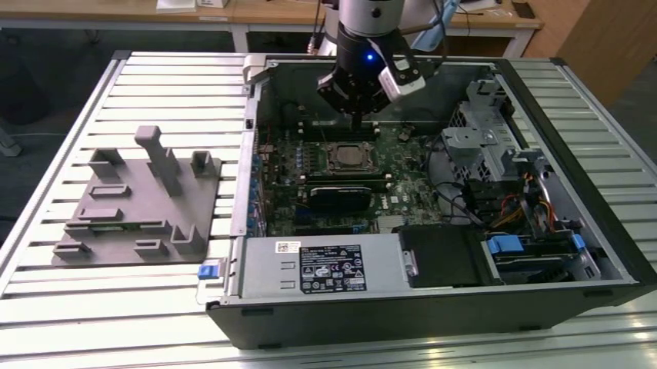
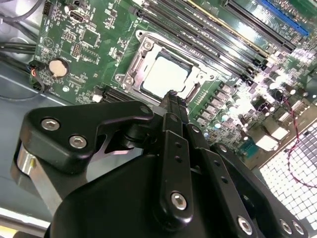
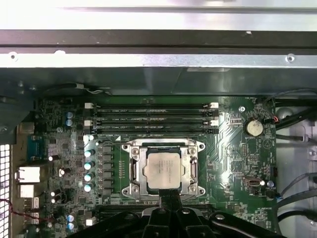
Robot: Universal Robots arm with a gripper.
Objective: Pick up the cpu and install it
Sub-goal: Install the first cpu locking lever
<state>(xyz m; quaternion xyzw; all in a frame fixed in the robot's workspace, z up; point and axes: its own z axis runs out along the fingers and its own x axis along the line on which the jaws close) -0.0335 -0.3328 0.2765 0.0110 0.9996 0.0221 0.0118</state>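
The cpu (image 3: 163, 170) is a pale silver-grey square lying flat inside the metal-framed socket (image 3: 132, 171) on the green motherboard. It also appears in the exterior view as the cpu (image 1: 349, 157) and in the second wrist view as the cpu (image 2: 166, 77). My gripper (image 1: 356, 121) hangs inside the open computer case, a little above the socket's far edge. In both wrist views the gripper (image 2: 172, 95) (image 3: 168, 197) ends in black fingers pressed together with nothing between them, just off one edge of the chip.
A grey tray (image 1: 134, 200) with upright posts sits on the slatted table at the exterior view's left. Inside the case are a black block (image 1: 339, 197) below the socket, the power supply (image 1: 323, 265), a metal drive cage (image 1: 493, 138) and memory slots (image 3: 151, 119).
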